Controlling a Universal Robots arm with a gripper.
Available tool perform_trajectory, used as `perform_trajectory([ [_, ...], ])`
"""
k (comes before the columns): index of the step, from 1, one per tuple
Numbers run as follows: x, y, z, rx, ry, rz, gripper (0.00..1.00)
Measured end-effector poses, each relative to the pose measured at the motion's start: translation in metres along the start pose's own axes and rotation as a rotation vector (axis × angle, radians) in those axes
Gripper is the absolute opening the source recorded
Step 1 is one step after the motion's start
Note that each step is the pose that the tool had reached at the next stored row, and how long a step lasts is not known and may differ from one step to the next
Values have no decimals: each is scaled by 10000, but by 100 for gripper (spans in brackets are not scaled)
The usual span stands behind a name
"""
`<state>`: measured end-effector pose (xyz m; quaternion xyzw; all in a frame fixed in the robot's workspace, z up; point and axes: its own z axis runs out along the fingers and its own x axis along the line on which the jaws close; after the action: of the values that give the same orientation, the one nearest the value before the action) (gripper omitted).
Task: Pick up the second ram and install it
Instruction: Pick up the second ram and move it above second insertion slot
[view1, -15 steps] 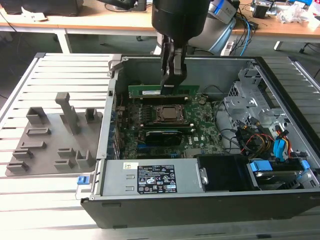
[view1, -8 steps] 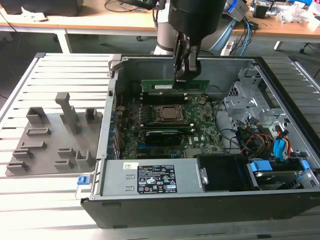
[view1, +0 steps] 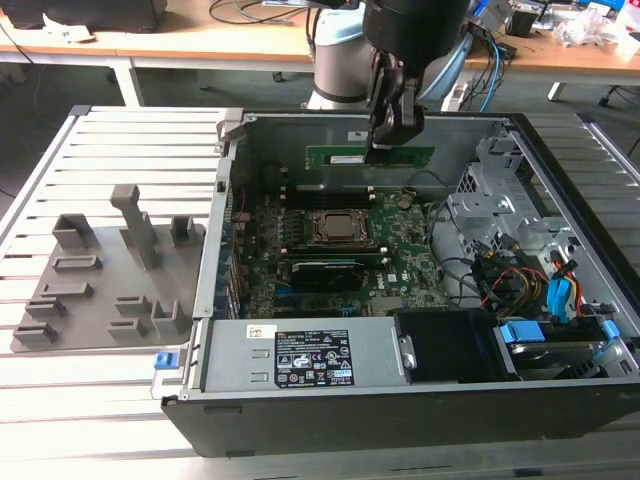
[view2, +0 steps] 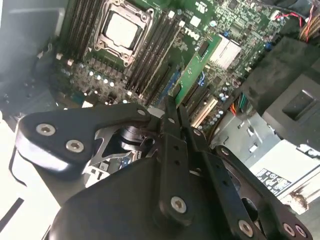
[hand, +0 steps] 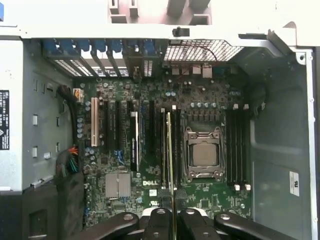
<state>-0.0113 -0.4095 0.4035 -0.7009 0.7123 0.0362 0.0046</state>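
Scanning rightward past the grey plastic fixture plate (view1: 90, 290), the second ram, a long green circuit-board stick (view1: 340, 157), hangs above the broad green motherboard (view1: 410, 270), pinched by the black gripper (view1: 386, 143). It is best kept level and parallel with the dark memory slots (hand: 163, 140).

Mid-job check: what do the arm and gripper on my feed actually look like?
The arm has a pale grey segment with blue trim and a black wrist housing. The gripper is matte black, built of jointed linkage bars with silver screw heads, tapering to two slim fingers.
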Motion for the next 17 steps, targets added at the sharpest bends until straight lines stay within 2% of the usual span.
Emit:
perform_trajectory([
  [2, -31, -40, 3, -3, 1, -1, 14],
  [5, -92, -155, 11, -13, 1, 1, 14],
  [9, -129, -331, 15, -25, 1, 1, 14],
  [12, -145, -421, 26, -33, 0, 1, 14],
  [13, -144, -407, 41, -33, 2, 2, 14],
  [14, -141, -352, 61, -33, 2, 1, 14],
  [16, -134, -189, 99, -34, 1, 1, 14],
  [17, -130, -78, 139, -33, 0, 1, 14],
])
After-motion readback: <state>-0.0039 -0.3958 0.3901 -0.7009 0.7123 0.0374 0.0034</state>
